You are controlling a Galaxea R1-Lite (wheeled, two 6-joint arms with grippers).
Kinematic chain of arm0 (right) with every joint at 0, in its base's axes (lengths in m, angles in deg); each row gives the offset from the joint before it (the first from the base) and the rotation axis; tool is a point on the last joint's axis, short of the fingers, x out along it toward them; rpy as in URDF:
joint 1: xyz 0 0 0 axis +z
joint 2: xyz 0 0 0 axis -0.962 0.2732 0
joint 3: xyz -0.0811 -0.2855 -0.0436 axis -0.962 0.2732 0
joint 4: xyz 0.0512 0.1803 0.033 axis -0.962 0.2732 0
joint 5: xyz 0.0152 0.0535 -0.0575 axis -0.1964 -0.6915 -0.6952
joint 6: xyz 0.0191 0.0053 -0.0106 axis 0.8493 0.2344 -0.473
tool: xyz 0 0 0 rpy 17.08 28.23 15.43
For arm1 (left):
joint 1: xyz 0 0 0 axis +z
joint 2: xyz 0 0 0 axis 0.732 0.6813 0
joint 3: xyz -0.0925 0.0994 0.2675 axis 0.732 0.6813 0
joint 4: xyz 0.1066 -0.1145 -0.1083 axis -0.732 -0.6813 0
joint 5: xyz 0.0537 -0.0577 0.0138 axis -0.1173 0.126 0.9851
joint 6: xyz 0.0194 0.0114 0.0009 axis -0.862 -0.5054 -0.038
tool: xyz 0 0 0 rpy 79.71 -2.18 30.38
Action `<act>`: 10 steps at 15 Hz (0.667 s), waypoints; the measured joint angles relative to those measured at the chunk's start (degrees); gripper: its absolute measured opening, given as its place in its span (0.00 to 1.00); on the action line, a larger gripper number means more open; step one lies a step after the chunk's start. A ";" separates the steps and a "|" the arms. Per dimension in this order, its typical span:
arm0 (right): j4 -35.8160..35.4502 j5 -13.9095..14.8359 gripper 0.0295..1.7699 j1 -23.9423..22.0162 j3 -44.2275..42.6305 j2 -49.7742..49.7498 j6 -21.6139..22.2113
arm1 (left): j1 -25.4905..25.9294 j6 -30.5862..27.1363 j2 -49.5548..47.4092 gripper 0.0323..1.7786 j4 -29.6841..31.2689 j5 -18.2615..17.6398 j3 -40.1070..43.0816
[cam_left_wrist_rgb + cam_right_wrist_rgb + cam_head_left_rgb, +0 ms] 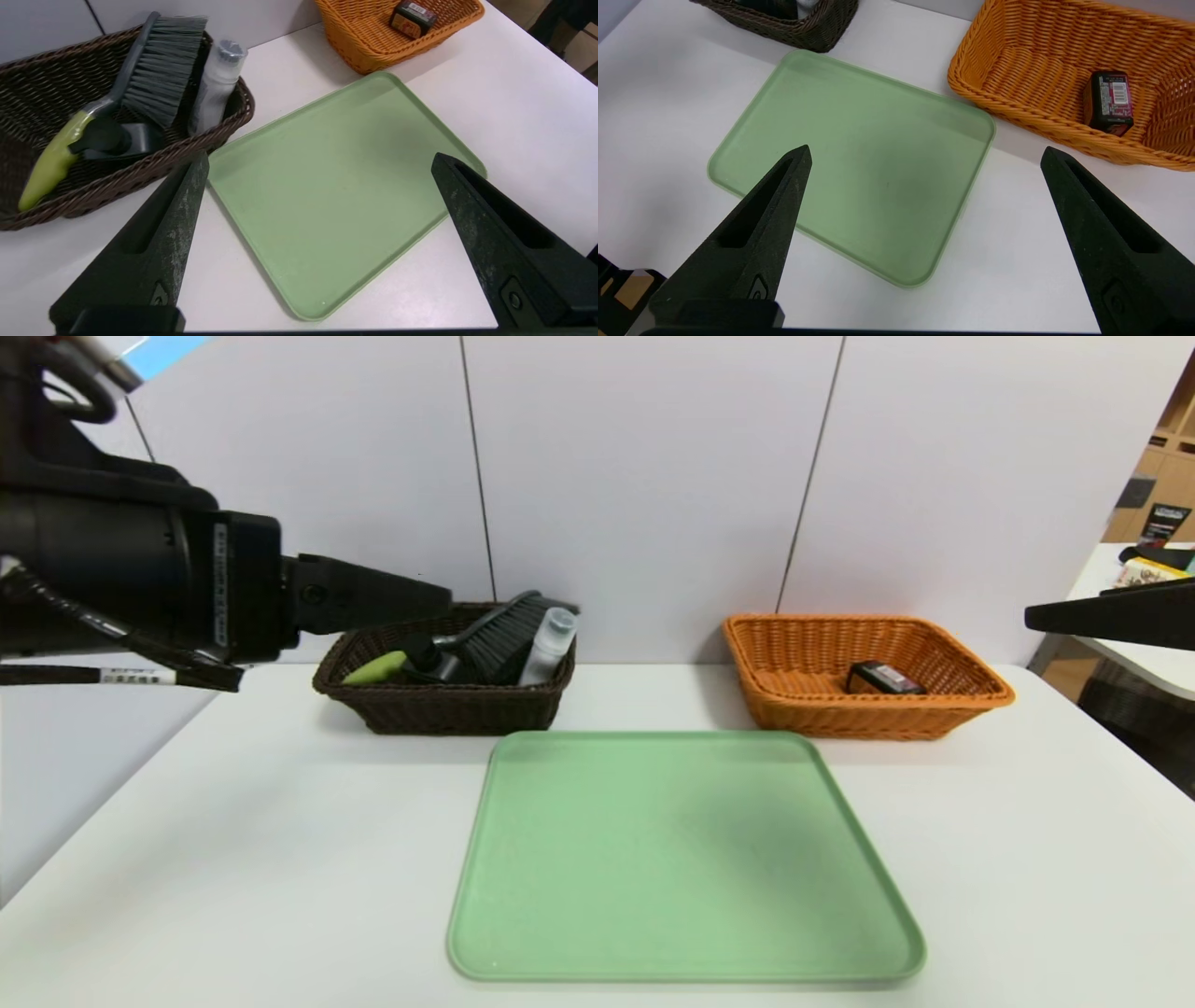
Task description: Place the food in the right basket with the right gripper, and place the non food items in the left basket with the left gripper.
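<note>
Packet point(884, 679), black with red label: lying in orange basket point(971, 702), right of centre frame. Brush point(495, 637), white bottle point(549, 646) and dark pump bottle point(431, 661): heaped in brown basket point(411, 711), left of centre. Green tray point(686, 859): bare, lower middle, on white table point(233, 859). Left gripper point(320, 161): raised at upper left, fingers spread wide, nothing held. Right gripper point(927, 154): at right edge, fingers likewise spread wide, nothing between them.

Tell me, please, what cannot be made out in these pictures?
- Pump bottle: body hidden under the brush in both the head and left wrist views.
- Packet: print too small to read in any view.
- Brown basket: cut off by the right wrist view's edge.
- Right gripper: only one finger shows at the head view's edge.
</note>
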State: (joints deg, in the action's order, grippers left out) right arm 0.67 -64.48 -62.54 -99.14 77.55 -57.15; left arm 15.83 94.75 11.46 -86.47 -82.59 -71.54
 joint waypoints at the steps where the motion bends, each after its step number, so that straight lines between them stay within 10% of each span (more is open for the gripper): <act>1: 0.00 0.11 0.96 -0.30 0.78 -1.32 0.00 | 1.65 -0.04 -1.79 0.95 0.11 0.49 1.55; 10: -0.07 2.76 0.96 -4.53 15.97 -21.55 -0.26 | 17.14 -3.18 -24.56 0.95 0.48 0.83 22.77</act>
State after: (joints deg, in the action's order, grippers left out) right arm 0.59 -61.72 -67.08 -83.17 56.00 -57.40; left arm 32.97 91.57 -13.10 -86.00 -81.76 -48.77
